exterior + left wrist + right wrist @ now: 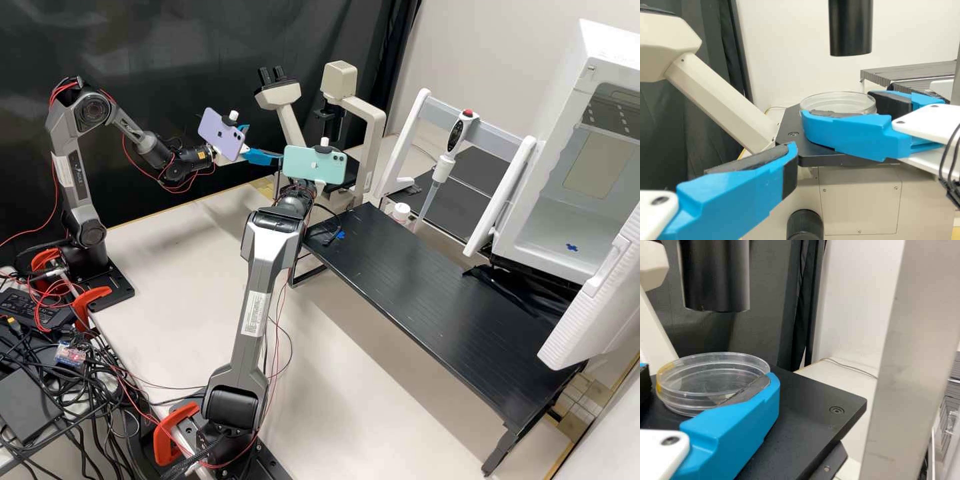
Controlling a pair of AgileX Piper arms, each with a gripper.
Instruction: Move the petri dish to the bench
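Observation:
In the high view, the left gripper (261,158) points at the microscope. The left wrist view shows a blue finger of the left gripper (795,160) in front of and lower than the black stage (815,159), with nothing against it. The right arm's green phone (315,165) covers its gripper area in the high view. A clear round petri dish (712,375) lies flat on the stage, below the black microscope cylinder. My right gripper (710,381) stands open around the dish, one finger overlapping its near rim and the other beside its far edge.
A beige post (905,360) stands close to the right gripper. The beige microscope (369,113) surrounds the stage. A black raised platform (433,293) runs along the bench (173,253), with a pipette (437,180) and the open white cabinet (560,227) behind it.

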